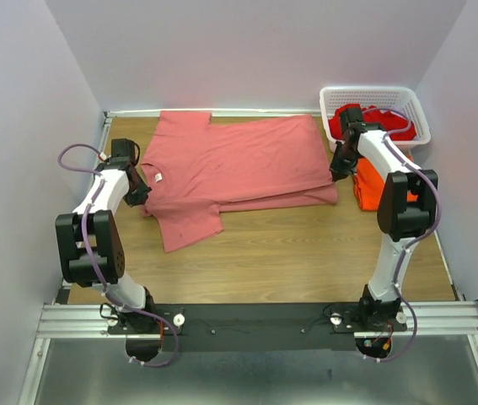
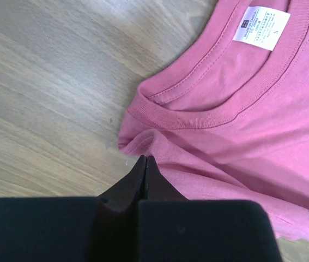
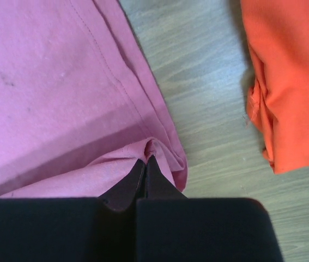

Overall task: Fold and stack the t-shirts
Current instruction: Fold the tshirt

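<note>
On the left, the left pincer [image 2: 146,159] is closed on a pinch of cloth at the shoulder of the pink t-shirt [image 1: 239,160], just beside the collar [image 2: 208,117] with its white label [image 2: 261,20]. The shirt lies spread across the far half of the surface [image 1: 289,253], doubled over once lengthwise so that a lower layer shows along its near edge, and one sleeve [image 1: 188,224] sticks out toward the arms. At its other end, the right pincer [image 3: 146,159] is closed on the bunched hem corner. Just beside that, apart from the pink cloth, an orange t-shirt [image 3: 290,76] sits as a folded bundle. Behind it, the white basket [image 1: 416,105] holds red t-shirts [image 1: 382,118] in a heap. As I read it, one shirt is finished, the pink one is mid-fold, and the red ones are not yet begun, so well over half remains.
</note>
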{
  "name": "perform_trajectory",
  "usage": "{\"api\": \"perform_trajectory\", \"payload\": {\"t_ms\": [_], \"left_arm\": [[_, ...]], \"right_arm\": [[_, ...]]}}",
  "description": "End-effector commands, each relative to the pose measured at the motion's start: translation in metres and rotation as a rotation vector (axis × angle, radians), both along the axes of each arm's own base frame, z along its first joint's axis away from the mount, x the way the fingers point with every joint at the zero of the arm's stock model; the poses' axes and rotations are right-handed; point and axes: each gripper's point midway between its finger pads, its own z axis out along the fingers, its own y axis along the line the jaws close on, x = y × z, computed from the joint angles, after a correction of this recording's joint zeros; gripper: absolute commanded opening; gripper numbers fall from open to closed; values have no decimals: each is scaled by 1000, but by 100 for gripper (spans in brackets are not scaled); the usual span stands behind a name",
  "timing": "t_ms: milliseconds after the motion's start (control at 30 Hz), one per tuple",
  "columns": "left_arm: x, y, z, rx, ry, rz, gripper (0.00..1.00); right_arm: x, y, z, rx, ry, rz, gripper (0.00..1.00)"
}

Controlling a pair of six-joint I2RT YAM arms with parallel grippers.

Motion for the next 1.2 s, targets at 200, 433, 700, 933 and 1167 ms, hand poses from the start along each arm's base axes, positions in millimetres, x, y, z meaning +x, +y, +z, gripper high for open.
{"api": "perform_trajectory", "payload": {"t_ms": [200, 433, 700, 933, 1167], "left_arm": [[20, 13, 0, 31, -17, 9, 0], [29, 16, -7, 45, -16, 11, 0], [43, 19, -13, 52, -24, 13, 0], [47, 22, -17, 63, -24, 15, 0], [49, 22, -22, 62, -23, 17, 3]], "right_arm": [[29, -9, -1, -36, -48, -19, 1], [36, -9, -9, -37, -45, -26, 1], [42, -12, -24, -53, -39, -42, 1], [48, -13, -32, -60, -59, -60, 1], [50, -15, -44, -69, -46, -74, 8]]}}
